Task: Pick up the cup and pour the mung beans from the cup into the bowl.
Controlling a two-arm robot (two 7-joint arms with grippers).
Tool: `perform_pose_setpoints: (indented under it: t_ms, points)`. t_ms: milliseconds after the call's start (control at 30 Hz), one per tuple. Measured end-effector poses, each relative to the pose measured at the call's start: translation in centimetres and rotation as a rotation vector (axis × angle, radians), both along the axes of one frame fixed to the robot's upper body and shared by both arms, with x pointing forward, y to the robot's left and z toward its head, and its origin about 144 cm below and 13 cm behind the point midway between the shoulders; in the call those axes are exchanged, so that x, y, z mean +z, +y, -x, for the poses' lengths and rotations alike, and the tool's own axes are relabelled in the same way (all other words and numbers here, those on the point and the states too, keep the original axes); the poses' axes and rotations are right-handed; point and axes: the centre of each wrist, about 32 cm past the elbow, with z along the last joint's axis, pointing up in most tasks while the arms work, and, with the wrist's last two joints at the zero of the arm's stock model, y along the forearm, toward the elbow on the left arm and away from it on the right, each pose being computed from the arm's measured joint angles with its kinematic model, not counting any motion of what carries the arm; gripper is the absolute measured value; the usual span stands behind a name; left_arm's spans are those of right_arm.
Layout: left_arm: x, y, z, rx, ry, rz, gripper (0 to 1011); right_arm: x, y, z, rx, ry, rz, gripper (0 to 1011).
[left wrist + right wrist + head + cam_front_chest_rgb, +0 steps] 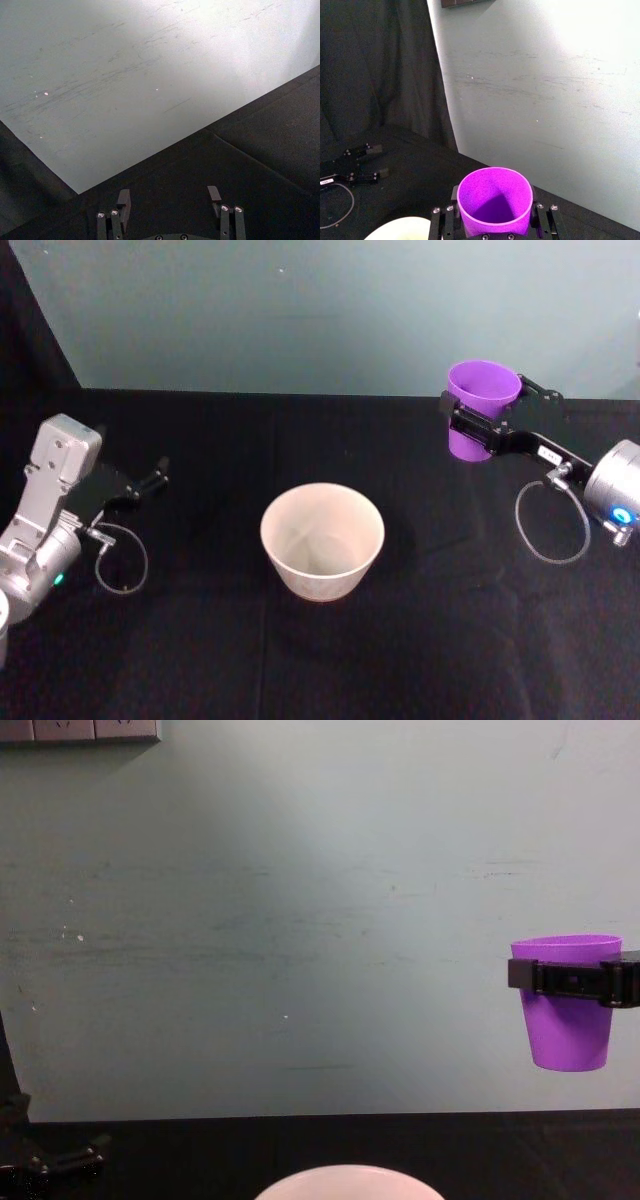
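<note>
Right claw (486,425) is clamped on the cup (482,386), upright, high and well right of the bowl (322,585). Tipped short of the rim, I reckon, the pour hits the bench (200,640). Left claw (152,478) idles at left, fingers apart.

We're seeing bright glare wash out the pale wall (215,20) while the black worktop (450,640) swallows light, shadows barely showing.
</note>
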Motion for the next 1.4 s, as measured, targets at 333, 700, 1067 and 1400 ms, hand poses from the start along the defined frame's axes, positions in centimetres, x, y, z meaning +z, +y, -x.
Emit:
perform_pose_setpoints:
  t_ms: [333, 700, 1067, 1400]
  points:
    - [0.00, 0.00, 0.00, 0.000, 0.000, 0.000, 1000, 0.00, 0.00, 0.00, 0.000, 0.000, 0.000, 746]
    - [0.00, 0.00, 0.00, 0.000, 0.000, 0.000, 1000, 0.00, 0.00, 0.00, 0.000, 0.000, 0.000, 746]
    - [0.00, 0.00, 0.00, 0.000, 0.000, 0.000, 1000, 0.00, 0.00, 0.00, 0.000, 0.000, 0.000, 746]
    - [0.00, 0.00, 0.00, 0.000, 0.000, 0.000, 1000, 0.00, 0.00, 0.00, 0.000, 0.000, 0.000, 746]
